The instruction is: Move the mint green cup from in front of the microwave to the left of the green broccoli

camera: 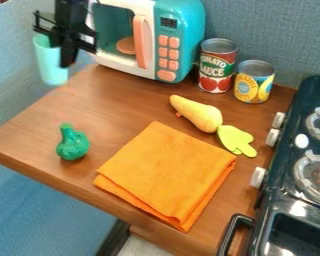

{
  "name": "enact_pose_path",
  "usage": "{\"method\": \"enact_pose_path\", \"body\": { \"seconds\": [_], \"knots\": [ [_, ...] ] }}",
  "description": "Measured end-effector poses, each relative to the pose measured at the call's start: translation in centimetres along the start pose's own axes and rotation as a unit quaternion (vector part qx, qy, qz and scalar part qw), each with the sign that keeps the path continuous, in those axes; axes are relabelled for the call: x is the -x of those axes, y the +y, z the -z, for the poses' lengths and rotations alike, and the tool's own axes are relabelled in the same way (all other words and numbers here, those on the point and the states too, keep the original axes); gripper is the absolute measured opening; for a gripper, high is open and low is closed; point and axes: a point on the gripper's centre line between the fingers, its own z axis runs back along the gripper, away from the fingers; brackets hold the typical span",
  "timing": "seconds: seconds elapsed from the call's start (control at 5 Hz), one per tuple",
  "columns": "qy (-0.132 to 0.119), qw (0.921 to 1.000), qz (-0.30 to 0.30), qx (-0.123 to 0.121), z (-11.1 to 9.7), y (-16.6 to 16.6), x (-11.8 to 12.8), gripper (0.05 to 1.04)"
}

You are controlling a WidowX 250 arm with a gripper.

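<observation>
Gripping a pale turquoise, tapered cup, the black pincer is closed on its side, left of the turquoise-and-white toy microwave. Beyond, the brown wooden counter bears 2 labelled metal cans, green toy broccoli and 1 folded orange cloth.

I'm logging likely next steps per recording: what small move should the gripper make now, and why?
Probably ease the teal cup sideways over the wooden table before any lowering: the gripper seems to hold it raised, and in this view it appears beyond the table's edge, left of the toy microwave.
</observation>
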Motion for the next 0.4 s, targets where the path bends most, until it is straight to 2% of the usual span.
{"method": "enact_pose_path", "body": {
  "seconds": [0.2,0.4],
  "knots": [
    [0.032,0.9994,0.006,-0.005,0.2,0.8,2.6,0.106],
    [0.078,0.9968,-0.009,0.018,3.0,2.2,5.2,0.106]
  ]
}}
